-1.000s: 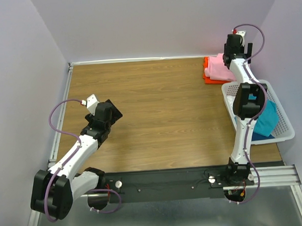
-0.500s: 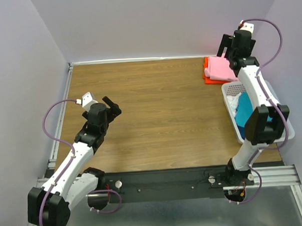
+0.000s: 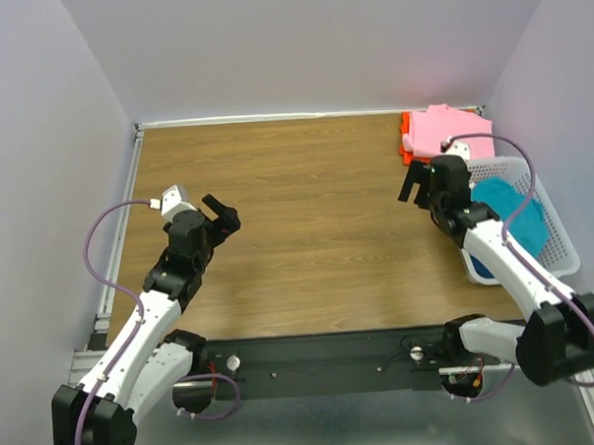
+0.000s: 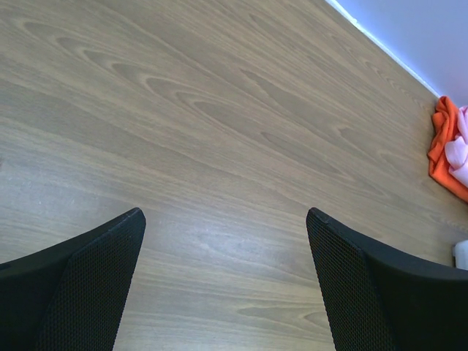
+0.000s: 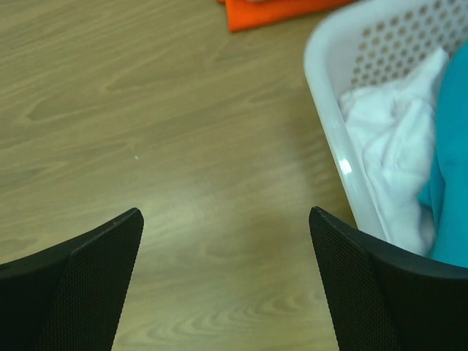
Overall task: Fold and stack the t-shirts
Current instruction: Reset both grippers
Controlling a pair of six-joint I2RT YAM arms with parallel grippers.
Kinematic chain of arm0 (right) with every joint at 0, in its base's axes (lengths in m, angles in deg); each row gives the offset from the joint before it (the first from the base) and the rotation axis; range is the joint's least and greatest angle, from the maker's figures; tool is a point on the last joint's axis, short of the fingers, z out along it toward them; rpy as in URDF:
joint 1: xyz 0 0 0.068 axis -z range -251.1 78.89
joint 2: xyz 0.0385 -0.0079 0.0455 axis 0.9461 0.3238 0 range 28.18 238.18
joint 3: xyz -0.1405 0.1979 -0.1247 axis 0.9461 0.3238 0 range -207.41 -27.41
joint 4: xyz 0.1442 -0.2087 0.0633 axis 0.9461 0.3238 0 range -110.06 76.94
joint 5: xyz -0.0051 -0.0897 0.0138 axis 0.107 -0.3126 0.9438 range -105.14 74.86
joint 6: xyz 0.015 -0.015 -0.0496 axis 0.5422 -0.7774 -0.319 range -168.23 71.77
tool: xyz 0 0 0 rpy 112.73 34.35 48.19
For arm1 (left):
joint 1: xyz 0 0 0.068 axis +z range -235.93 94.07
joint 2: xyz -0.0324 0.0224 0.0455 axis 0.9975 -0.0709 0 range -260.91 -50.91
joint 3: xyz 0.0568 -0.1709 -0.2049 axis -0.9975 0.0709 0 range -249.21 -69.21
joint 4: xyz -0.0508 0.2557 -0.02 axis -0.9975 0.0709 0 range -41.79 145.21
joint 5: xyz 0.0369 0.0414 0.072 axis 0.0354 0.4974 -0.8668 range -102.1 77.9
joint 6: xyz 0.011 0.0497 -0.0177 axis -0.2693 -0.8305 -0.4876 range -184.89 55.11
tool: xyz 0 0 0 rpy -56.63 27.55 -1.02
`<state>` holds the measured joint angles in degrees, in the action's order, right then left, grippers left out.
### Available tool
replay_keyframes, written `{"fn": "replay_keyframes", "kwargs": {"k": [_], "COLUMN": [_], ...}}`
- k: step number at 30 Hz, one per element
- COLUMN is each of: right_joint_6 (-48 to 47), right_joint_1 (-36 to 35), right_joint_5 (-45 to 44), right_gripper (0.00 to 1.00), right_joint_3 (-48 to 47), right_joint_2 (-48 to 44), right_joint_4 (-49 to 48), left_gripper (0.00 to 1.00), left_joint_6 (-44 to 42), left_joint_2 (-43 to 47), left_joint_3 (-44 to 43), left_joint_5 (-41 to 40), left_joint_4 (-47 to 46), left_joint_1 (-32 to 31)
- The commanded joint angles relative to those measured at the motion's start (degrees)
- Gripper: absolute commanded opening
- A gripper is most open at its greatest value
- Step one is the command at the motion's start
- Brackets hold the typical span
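Note:
A folded pink t-shirt lies on a folded orange t-shirt in the table's back right corner. A teal t-shirt sits crumpled in the white basket at the right edge. My right gripper hovers open over bare wood just left of the basket, with nothing between its jaws. Over the left half of the table, my left gripper is open and empty too. The left wrist view catches the orange t-shirt and the pink t-shirt at its right edge.
In the right wrist view the basket's rim curves close to the right finger, with a white cloth and the teal t-shirt inside. Walls close the table at the back and both sides.
The right arm has swung from above the stack in the back corner down and left to the table beside the basket. The left arm has risen slightly.

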<state>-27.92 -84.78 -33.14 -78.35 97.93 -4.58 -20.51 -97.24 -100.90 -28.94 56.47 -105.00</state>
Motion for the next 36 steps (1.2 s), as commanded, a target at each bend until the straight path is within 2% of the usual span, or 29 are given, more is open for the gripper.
{"fn": "replay_keyframes", "kwargs": {"k": [1,4,7,14,25,36], "right_joint_6": [4.6,7.4,11.1,12.3,15.1,14.3], "right_joint_1": [0.0,0.0,0.0,0.0,0.0,0.0], "right_joint_5": [-0.5,-0.1,3.9,5.8,3.7,6.1], "right_gripper": [1.0,1.0,1.0,1.0,1.0,1.0], "right_joint_3": [8.0,13.4,17.5,20.2,21.1,21.3], "right_joint_2": [-7.5,-12.0,-17.0,-26.9,-29.7,-29.1], "right_joint_4": [-1.9,-1.9,-3.0,-4.0,-4.7,-6.1], "left_gripper": [0.98,0.98,0.98,0.98,0.98,0.98], "left_joint_6": [1.2,1.3,1.8,2.4,3.9,3.8], "left_joint_2": [-0.8,-1.7,-1.8,0.0,4.5,4.9], "left_joint_3": [0.7,-0.2,-0.3,-0.7,-0.4,0.3], "left_joint_5": [-1.0,-2.1,-3.1,-3.6,-6.5,-7.3], "left_joint_4": [0.2,1.9,2.8,3.8,5.8,5.1], "left_joint_1": [0.4,0.4,0.4,0.4,0.4,0.4]}}
